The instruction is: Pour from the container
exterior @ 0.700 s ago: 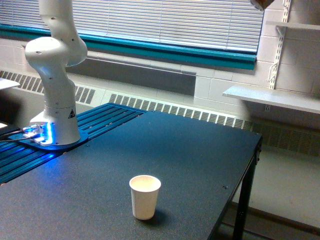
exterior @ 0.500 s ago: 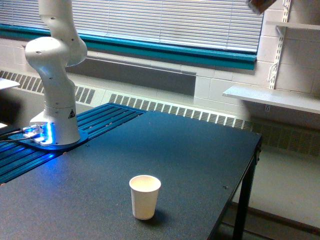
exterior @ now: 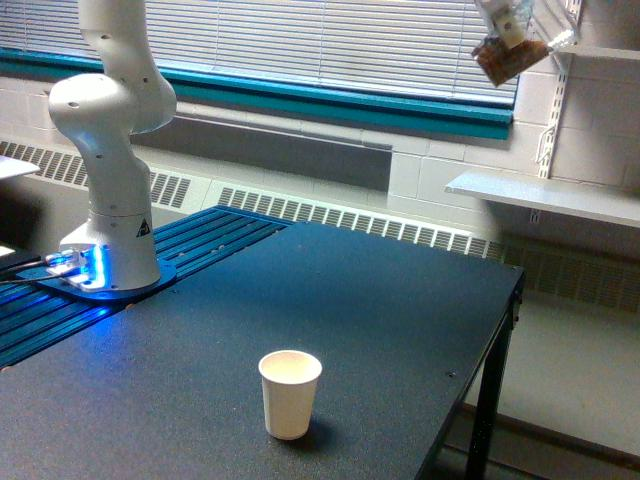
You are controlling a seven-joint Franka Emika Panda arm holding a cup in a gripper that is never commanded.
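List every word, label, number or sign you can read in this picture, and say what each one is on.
No words or numbers can be read.
Robot arm base: a small dark triangular sign, its symbol too small to make out.
White paper cup: plain, no print.
Clear jar at the top edge: no readable label.

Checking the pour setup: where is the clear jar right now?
The jar hangs tilted at the exterior view's top right, before the blinds, well above and right of the paper cup.

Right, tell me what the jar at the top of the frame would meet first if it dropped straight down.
Judging roughly, the clear jar would meet the black table near its far right edge, or miss it. The paper cup sits well to the exterior view's left. Depth is unclear.
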